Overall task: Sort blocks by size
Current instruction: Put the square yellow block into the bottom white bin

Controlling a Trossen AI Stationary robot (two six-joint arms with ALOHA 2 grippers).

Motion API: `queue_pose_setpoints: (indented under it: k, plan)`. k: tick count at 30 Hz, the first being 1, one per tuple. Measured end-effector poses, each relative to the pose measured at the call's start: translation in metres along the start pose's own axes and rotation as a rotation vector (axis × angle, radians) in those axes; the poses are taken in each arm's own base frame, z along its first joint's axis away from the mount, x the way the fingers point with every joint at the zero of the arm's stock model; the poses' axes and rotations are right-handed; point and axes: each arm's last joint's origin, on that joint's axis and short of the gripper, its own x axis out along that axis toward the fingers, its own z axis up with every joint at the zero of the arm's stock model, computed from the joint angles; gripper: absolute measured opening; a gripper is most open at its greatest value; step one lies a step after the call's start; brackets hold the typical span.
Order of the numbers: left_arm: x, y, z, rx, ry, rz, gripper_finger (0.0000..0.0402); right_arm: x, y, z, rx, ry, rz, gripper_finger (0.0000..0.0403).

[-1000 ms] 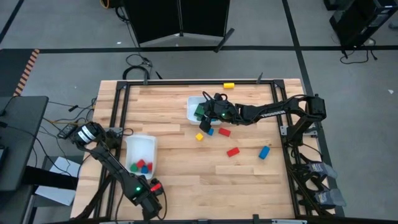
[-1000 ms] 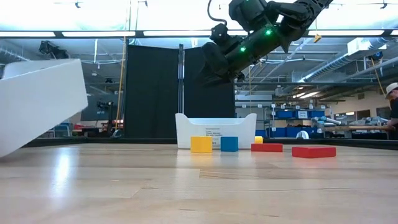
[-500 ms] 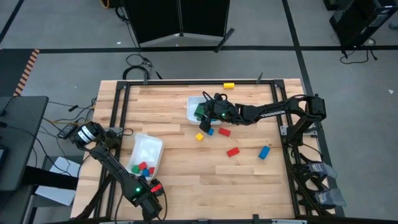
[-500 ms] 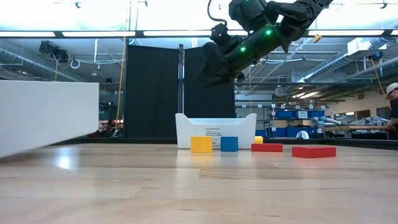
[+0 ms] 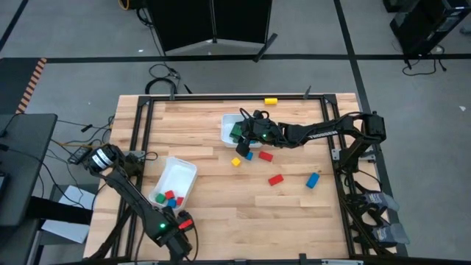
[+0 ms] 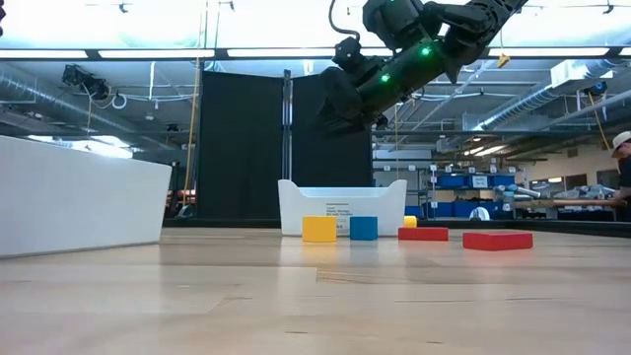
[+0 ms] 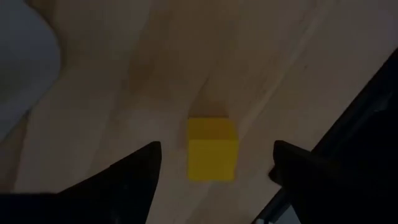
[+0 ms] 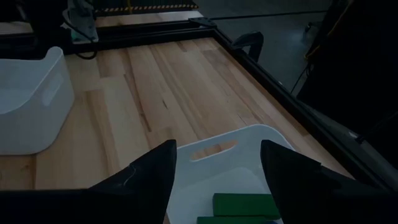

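Note:
My left gripper is open near the table's front edge, pointing down. Its fingers stand on either side of a yellow cube that lies on the table, without touching it. A white tray beside it holds red, blue and green blocks. My right gripper is open above a second white tray that holds green bars. Loose on the table lie a yellow cube, a blue cube, two red bars and a blue block.
A yellow block lies on the table frame at the far edge. The near-left tray stands flat on the table in the low view. Bare wood lies between the two trays and along the front right. A person shows at the room's far right.
The near-left tray, tilted up off the table a second ago, has come down flat. It has turned and slid a little toward the table's right, and the blocks in it lie at its near end.

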Motion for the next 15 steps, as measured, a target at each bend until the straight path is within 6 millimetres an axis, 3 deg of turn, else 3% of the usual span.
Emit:
queue_pose_setpoints:
  k: [15]
  plan:
    - [0.02,-0.004,-0.001,0.0,0.054,0.022,0.0316,0.0,0.0,0.0,-0.001,0.001,0.0,0.0243]
